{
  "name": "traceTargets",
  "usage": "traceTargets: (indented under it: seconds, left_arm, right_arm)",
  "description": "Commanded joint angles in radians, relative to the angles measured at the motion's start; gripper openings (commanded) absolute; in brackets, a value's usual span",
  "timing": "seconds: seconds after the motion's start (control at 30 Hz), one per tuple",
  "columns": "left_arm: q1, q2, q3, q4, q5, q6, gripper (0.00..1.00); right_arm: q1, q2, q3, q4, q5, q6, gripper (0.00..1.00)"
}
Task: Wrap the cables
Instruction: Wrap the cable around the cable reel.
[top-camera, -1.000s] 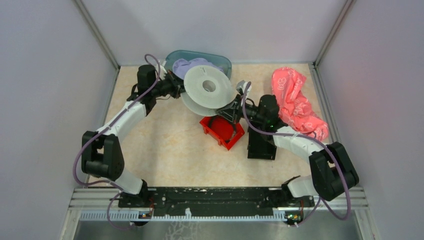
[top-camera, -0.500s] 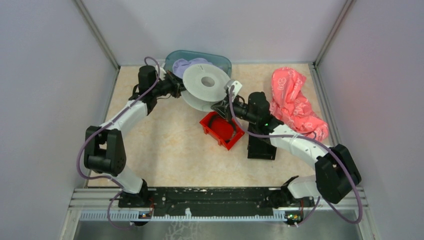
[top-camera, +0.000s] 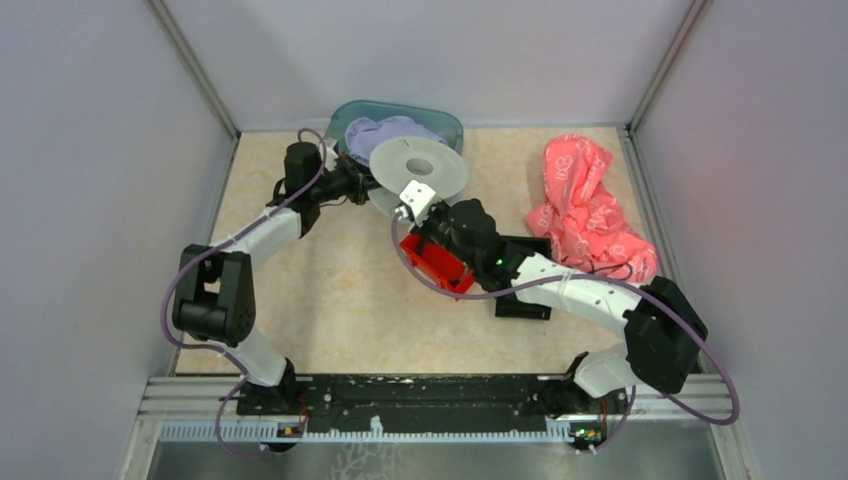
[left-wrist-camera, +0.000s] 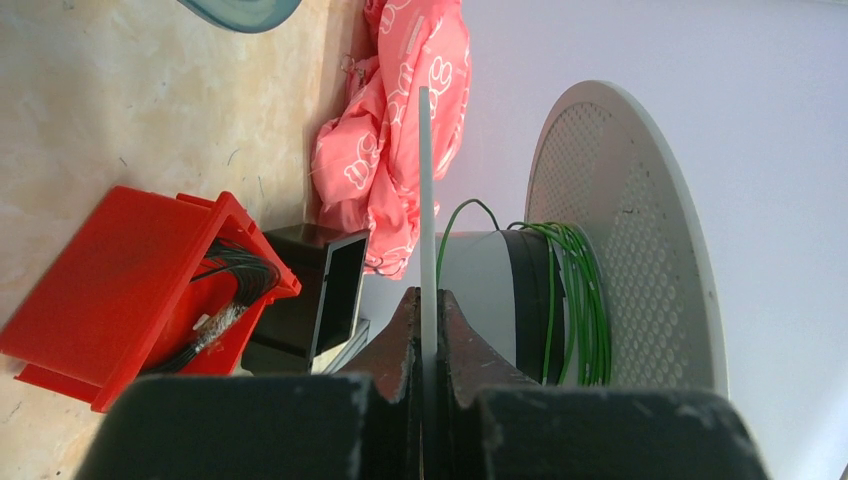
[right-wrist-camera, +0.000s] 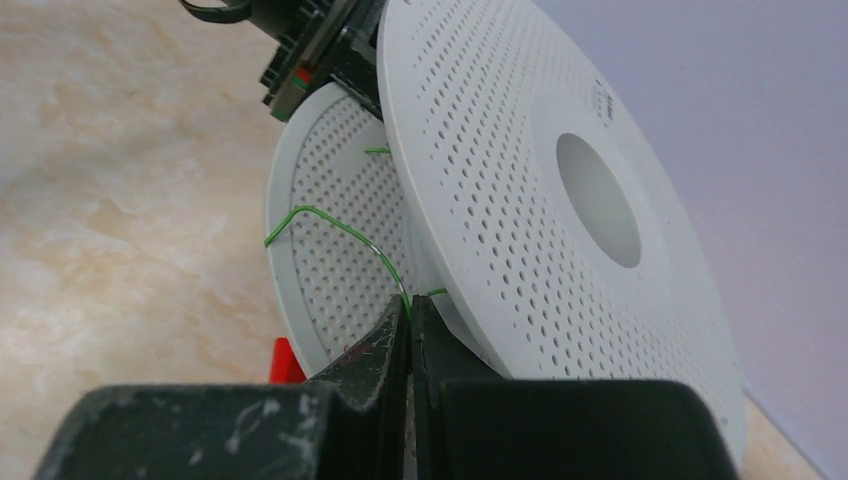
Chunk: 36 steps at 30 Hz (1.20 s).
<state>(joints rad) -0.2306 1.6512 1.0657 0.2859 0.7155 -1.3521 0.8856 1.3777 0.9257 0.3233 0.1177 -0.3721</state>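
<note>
Compared with a second before, the right arm (top-camera: 590, 290) had swung from the spool's 4 o'clock side round to its 6 o'clock edge. Its wrist now hung over the red bin (top-camera: 445, 268) rather than over the black box (top-camera: 518, 303). The left arm (top-camera: 255, 235) had shifted only slightly, its elbow drawn a little toward 3 o'clock. The white spool (top-camera: 445, 175) that it carried was still raised and tilted, in almost the same place.

The left gripper (left-wrist-camera: 428, 300) stayed clamped on the thin rim of one flange, its jaws pressed tight against it. The right gripper (right-wrist-camera: 408, 310) had its jaws together on a strand of the cables (right-wrist-camera: 320, 222), a fine green wire arching out from between the two perforated flanges. In the left wrist view, more green turns lay wound on the spool's core.

Pale grey walls (top-camera: 90, 200) closed the cell on three sides, with metal posts at the far corners. The table (top-camera: 330, 300) was beige and marbled. A pink patterned cloth (top-camera: 590, 205) lay bunched at 2 o'clock. At 12 o'clock, just behind the spool, a teal basin (top-camera: 345, 112) held a lavender cloth (top-camera: 390, 130). The black box sat right of centre under the right forearm. The red bin lay just beside it toward 9 o'clock, with a bundle of dark wires (left-wrist-camera: 235, 280) inside.
</note>
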Motion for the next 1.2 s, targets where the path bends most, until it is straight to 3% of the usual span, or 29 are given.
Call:
traceTargets:
  seconds: [0.0,0.3,0.7,1.17]
  left_arm:
    - [-0.03,-0.038,-0.004,0.104,0.122,-0.023,0.0]
    - [-0.029,-0.026,-0.005,0.108,0.115,-0.006,0.0]
    - [-0.029,-0.015,0.013,0.074,0.108,0.021,0.0]
    - [-0.027,-0.024,0.017,0.04,0.092,0.051,0.0]
  right_arm:
    - [0.004,0.039,0.072,0.03,0.259,-0.121,0.02]
    - [0.004,0.014,0.065,-0.001,0.274,-0.011,0.01]
    - [0.011,-0.006,-0.04,0.109,0.192,-0.225,0.0]
    - [0.021,-0.037,-0.063,0.043,0.026,-0.278,0.01]
